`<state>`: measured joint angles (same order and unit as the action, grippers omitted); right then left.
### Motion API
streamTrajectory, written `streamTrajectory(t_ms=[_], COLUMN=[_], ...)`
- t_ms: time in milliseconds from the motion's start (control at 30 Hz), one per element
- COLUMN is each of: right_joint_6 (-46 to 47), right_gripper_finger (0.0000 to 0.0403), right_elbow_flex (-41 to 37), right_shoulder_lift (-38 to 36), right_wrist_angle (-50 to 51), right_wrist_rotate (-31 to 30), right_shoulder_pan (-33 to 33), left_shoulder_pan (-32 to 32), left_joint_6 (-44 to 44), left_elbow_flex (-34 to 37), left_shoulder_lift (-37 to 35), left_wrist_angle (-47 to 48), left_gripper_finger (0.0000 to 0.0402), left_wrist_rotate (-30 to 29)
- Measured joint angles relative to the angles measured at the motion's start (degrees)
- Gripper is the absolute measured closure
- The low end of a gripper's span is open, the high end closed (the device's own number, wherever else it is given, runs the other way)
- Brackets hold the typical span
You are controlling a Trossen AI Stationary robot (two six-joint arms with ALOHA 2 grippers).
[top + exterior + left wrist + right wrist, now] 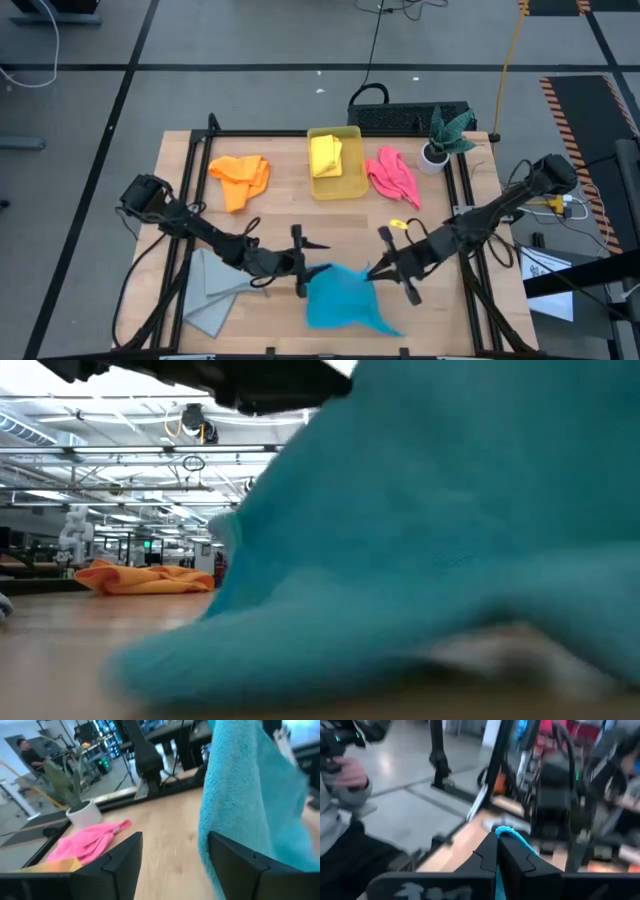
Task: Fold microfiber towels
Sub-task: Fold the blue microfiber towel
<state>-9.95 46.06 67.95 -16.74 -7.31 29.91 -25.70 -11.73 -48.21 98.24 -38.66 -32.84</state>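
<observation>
Meanwhile, at the near edge of the wooden table (275, 215), two dark arms are working one bright blue towel (340, 298), with the fold not yet made.

From the left: a light grey towel (212, 296) is lying flat in a loose wedge near the front left corner, under the left arm. Just beside the blue cloth's left edge, the left gripper (299, 262) is standing with its fingers spread wide and nothing between them; in its wrist view the plush blue pile (240, 795) is hanging right against one finger (235, 865). Right of the cloth, the right gripper (392, 268) is pinching a corner of the blue fabric (510, 837), its jaws shut tight on the fold of cloth.

Across the far side, an orange towel (240, 178) is sitting crumpled, a yellow towel (326, 155) is resting in a translucent yellow bin (348, 185), and a pink towel (392, 175) is sprawling near a potted plant (440, 140).

What could go wrong: with only one corner held, the limp, fuzzy microfiber may sag and bunch instead of laying square, and its trailing point near the table's front edge could slide over. The open left gripper could also snag the nap or catch two layers when it closes.
</observation>
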Motion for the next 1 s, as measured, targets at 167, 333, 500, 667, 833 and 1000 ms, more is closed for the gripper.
streamTrajectory(t_ms=[167,333,500,667,833,1000], right_joint_6=[9.8,19.3,25.3,30.8,32.5,32.9], right_gripper_finger=[0.0403,0.0402,0.0387,0.0360,0.0328,0.0309], right_elbow_flex=[-6.9,-16.9,-22.2,-23.2,-23.2,-23.2], right_shoulder_lift=[0.6,0.8,0.7,0.7,0.7,0.7], right_wrist_angle=[2.2,1.0,0.9,1.1,1.1,1.1], right_wrist_rotate=[-1.8,-8.6,-9.4,-9.1,-9.0,-9.0], right_shoulder_pan=[-0.3,-0.3,-0.3,-0.3,-0.3,-0.3], left_shoulder_pan=[0.9,3.6,7.8,10.8,11.6,9.4], left_joint_6=[2.2,10.2,18.7,27.5,40.7,41.5], left_elbow_flex=[0.0,0.0,0.0,0.0,0.0,0.0], left_shoulder_lift=[0.0,0.0,0.0,0.0,0.0,0.0], left_wrist_angle=[5.7,12.5,18.7,24.9,34.5,36.4], left_gripper_finger=[0.0200,0.0215,0.0225,0.0233,0.0244,0.0267], left_wrist_rotate=[-0.7,0.3,8.7,17.2,20.5,22.6])
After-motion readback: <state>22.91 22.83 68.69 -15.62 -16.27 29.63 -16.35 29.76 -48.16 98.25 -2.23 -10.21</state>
